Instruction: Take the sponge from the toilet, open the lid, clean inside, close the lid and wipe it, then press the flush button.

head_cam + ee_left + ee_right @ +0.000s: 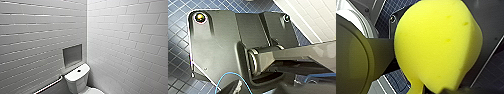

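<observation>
The white toilet (76, 81) stands low in the head view, in the corner of two tiled walls. The small dark flush button (79, 70) sits in the middle of its flat tank top. In front of the tank only a sliver of the white oval over the bowl (95, 91) shows, cut off by the picture's edge; I cannot tell whether this is the lid. In the right wrist view the bright yellow sponge (438, 45) looms large, squeezed and bulging, with my right gripper (419, 88) shut on its narrow end. My left gripper is open and holds nothing.
A grey recessed niche (72, 55) is set in the left wall above the tank. A metal grab bar (48, 86) runs along that wall, left of the toilet. White tiled walls close in on both sides. A dark blue mosaic floor (178, 15) lies under the left wrist.
</observation>
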You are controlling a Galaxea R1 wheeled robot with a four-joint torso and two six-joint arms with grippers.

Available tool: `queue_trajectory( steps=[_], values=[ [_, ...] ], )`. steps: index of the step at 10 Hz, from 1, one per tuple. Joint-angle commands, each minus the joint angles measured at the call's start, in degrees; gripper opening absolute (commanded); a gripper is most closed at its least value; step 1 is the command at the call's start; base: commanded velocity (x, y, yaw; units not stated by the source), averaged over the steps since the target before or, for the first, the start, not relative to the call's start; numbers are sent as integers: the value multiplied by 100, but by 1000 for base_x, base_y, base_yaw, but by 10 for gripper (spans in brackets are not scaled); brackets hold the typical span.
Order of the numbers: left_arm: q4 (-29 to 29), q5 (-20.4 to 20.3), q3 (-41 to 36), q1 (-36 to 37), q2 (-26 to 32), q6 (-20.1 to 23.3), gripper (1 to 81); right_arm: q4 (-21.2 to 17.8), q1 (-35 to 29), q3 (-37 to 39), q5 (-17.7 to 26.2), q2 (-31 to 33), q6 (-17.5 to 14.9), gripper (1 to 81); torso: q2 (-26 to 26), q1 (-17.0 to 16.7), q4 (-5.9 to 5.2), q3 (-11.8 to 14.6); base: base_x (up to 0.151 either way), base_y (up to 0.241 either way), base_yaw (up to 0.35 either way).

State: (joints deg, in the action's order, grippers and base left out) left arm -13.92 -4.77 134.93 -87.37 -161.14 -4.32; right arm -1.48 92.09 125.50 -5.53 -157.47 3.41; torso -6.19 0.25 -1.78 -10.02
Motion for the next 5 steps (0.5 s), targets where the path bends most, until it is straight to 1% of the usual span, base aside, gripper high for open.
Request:
queue_trajectory(
  steps=[1, 5],
  values=[
    [12, 292, -80, 180, 55, 45, 811, -55, -133, -62, 369, 64, -25, 10, 0, 0, 0, 0, 103, 0, 0],
    [21, 292, -80, 180, 55, 45, 811, -37, -98, -36, 360, 72, -25, 10, 0, 0, 0, 0, 103, 0, 0]
  ],
)
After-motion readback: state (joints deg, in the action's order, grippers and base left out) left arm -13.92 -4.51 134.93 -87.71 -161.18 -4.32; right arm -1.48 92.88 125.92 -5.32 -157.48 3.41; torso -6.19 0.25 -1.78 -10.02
